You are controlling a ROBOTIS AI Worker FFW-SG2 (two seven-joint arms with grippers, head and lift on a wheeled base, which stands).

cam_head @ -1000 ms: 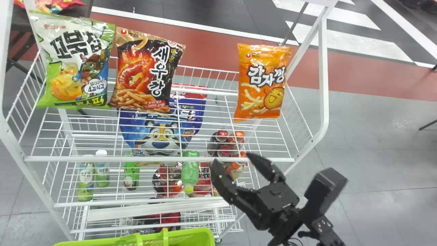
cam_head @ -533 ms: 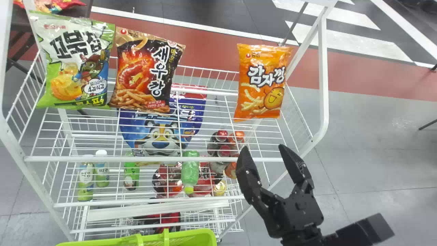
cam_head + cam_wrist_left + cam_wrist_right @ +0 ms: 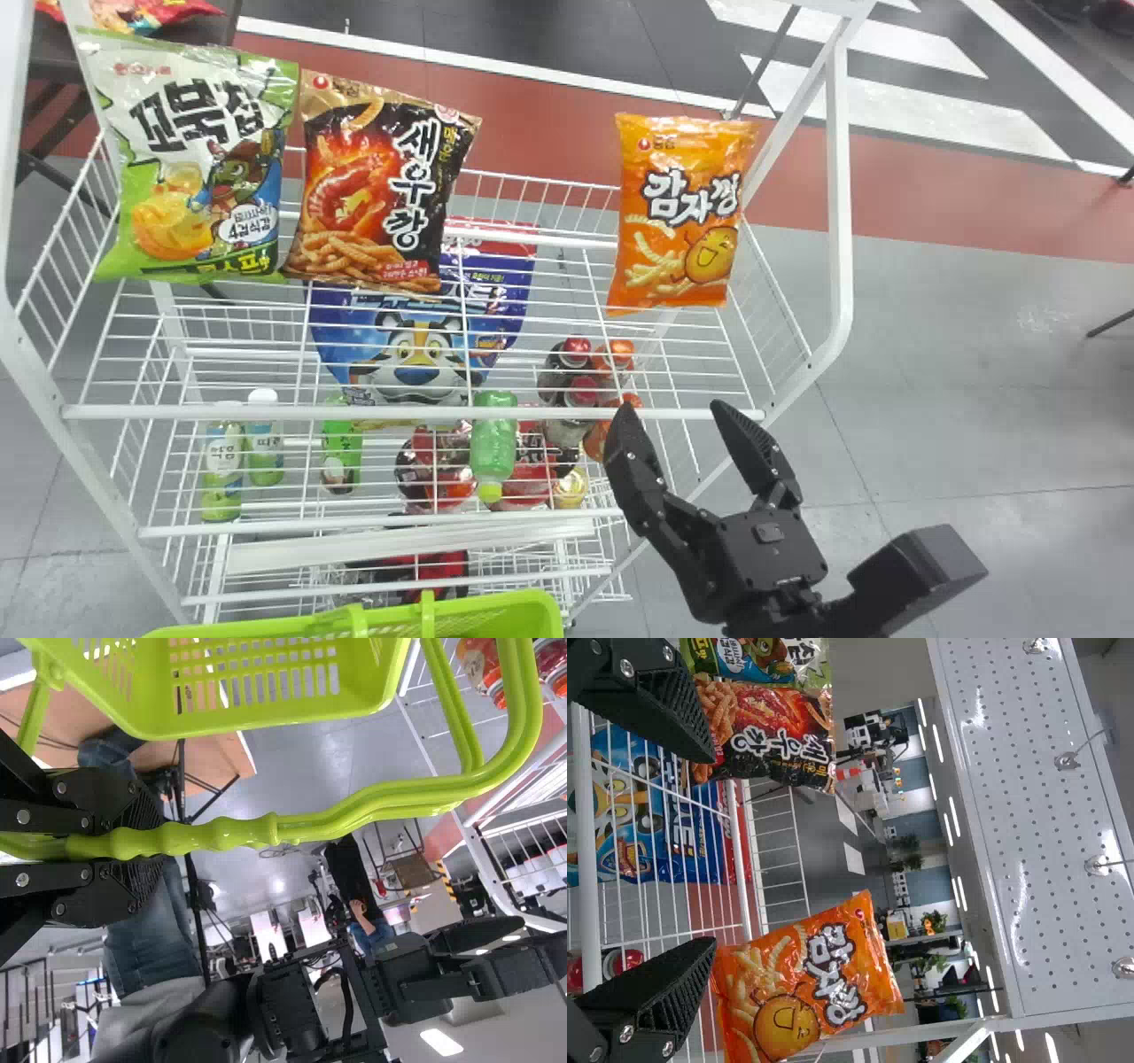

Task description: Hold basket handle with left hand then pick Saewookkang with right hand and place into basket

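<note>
**At 5 o'clock, right gripper spread wide and holding nothing**

Pointing toward 11 o'clock in the head view, before the white rack. Overlapping the rack's front bar with its tips; cannot tell contact from overlap there. In the right wrist view, again a broad gap between the 2 fingers of the right gripper, with wire shelf beyond.

At 10 o'clock, Saewookkang, face-on, upright with a slight lean, untouched, well apart from the right gripper. Just beside it, on its 9 o'clock side, green bag. Between 1 and 2 o'clock, orange bag, also upright, across a wide gap from Saewookkang and at 12 o'clock from the right gripper's tips.

Lower in the rack, behind wires, at 9 o'clock, blue bag with a tiger on it. At 8 o'clock, 3 bottles. At 7 o'clock, green bottle.

At the bottom edge, about 7 o'clock, lime basket, cut by the frame. In the left wrist view, left gripper clamped about the basket's handle, with 1 finger on each side of the ridged grip.
</note>
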